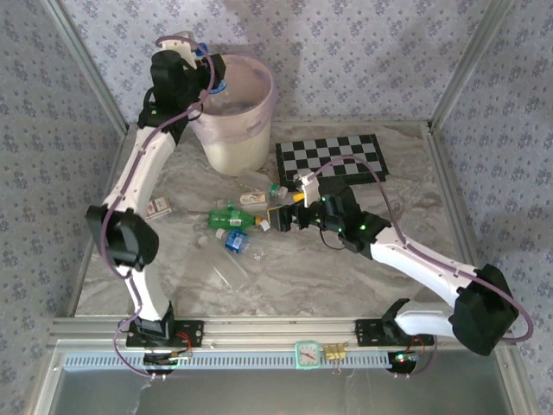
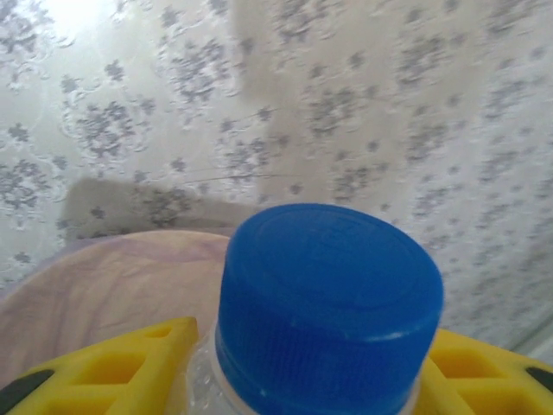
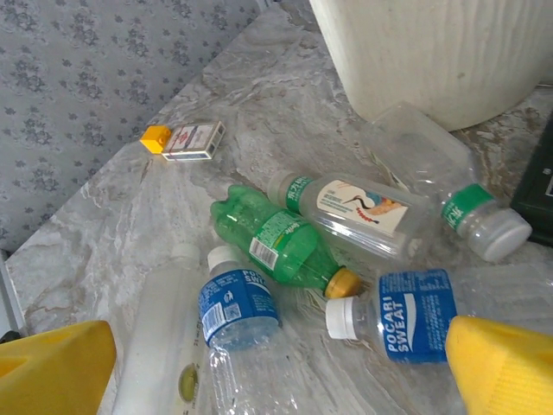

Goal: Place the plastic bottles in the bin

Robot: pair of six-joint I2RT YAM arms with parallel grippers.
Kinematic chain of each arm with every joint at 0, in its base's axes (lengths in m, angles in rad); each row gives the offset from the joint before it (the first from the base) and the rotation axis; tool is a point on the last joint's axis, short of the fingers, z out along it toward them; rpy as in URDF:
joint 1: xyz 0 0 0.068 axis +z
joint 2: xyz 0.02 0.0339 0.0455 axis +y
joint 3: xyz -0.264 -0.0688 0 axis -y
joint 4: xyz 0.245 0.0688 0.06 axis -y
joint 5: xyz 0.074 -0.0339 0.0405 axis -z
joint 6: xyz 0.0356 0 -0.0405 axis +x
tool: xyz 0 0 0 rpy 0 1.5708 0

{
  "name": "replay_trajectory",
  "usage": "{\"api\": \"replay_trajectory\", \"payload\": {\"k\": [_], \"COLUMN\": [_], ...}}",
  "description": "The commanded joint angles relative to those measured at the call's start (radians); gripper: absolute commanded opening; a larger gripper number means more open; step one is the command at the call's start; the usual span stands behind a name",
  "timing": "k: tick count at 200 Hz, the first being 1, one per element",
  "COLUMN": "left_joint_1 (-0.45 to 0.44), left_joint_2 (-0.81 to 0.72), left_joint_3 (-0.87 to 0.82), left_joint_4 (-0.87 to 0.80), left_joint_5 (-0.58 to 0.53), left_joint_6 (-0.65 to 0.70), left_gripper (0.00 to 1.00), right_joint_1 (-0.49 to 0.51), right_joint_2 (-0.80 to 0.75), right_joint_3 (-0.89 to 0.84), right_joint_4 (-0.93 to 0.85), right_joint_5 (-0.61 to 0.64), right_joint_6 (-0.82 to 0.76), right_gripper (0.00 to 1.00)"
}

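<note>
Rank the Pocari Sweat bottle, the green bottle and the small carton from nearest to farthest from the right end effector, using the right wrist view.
1. The Pocari Sweat bottle, lower right, lies closest to the right end effector.
2. The green bottle lies in the centre, just beyond it.
3. The small carton lies farthest off, at the upper left.

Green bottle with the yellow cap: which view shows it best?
Right wrist view. The green bottle lies on its side mid-frame, label and yellow cap plain. The top external view gives it small, in the cluster left of the right gripper. The left wrist view faces a blue-capped bottle.
</note>
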Motion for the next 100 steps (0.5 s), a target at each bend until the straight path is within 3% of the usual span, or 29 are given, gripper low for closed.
{"api": "replay_trajectory", "payload": {"k": [1,59,100], "left_joint_1": [0.005,0.005,0.005], "left_joint_2": [0.089,0.357,0.374], "left_joint_3": [0.143,0.500,0.543], "left_joint_4": [-0.104,-0.386,-0.406], "left_joint_5": [-0.011,-0.006,-0.003], "left_joint_6": [0.045,0.061,0.046], "left_gripper": [0.51,0.58,0.80], "right_joint_1": [-0.005,-0.005,-0.005], "right_joint_2": [-0.049,-0.076,-0.090], "right_joint_3": [-0.016,-0.018,-0.033], "right_joint_4": [-0.030,-0.090,-0.090], "right_joint_5": [0.061,0.112,0.139], "right_joint_6": [0.002,0.010,0.021], "right_gripper": [1.00,1.00,1.00]}}
